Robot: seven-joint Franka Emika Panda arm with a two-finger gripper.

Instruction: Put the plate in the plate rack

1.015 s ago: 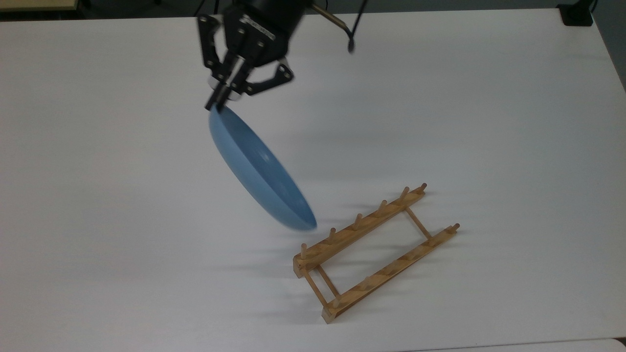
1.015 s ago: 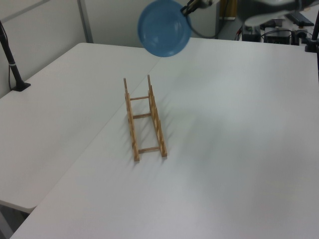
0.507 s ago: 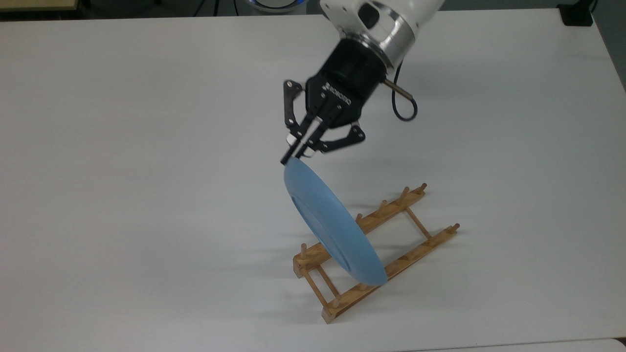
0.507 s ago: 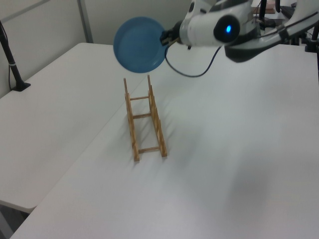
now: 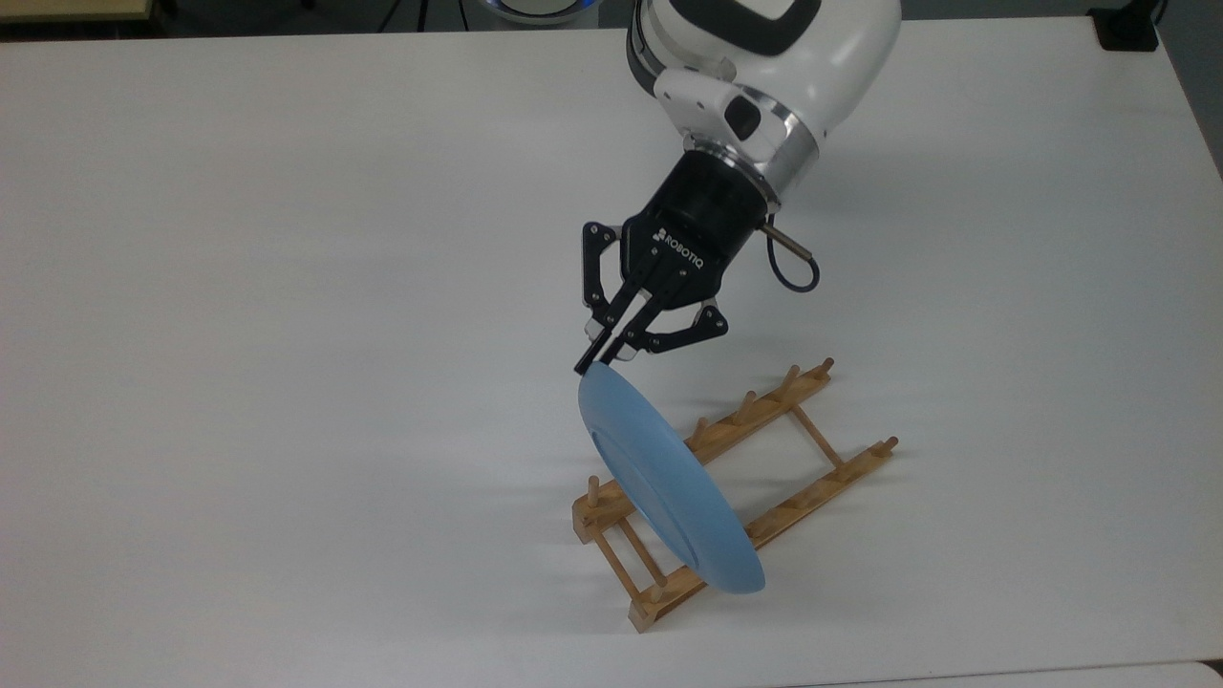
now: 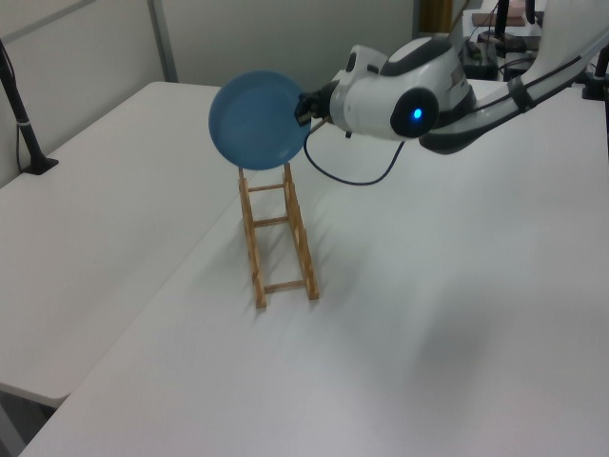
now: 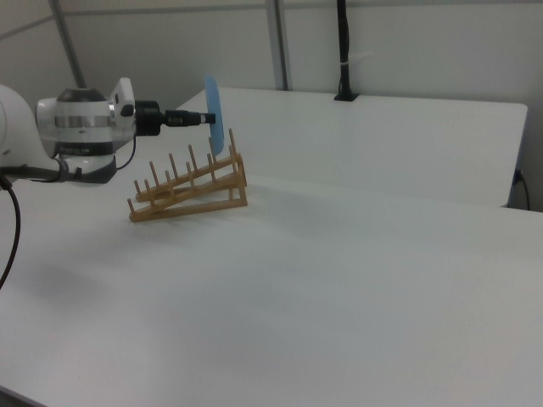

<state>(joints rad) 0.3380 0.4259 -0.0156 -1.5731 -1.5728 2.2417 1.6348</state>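
Light-blue and glossy, plate held on edge over rack — pinched at the rim by gripper, fingers closed on the side edge. Seen in the top view slanting from the fingertips down toward the top view's lower right, crossing above the rack's nearer end, between the first pegs. Whether touching the rails or just clear of them, impossible to tell.

Shown round and face-on in the left view, plate above the far end of rack, with gripper gripping from the left view's right. Shown nearly edge-on in the right view, plate upright over the rack's higher end, near the right view's right end of rack, gripper reaching in level from the right view's left.

Wooden, two-railed, pegged, set on white table at a slant in the top view — one end toward the lower left, the other toward the upper right. White arm angled in from the top view's upper edge, black cable looped beside the wrist.
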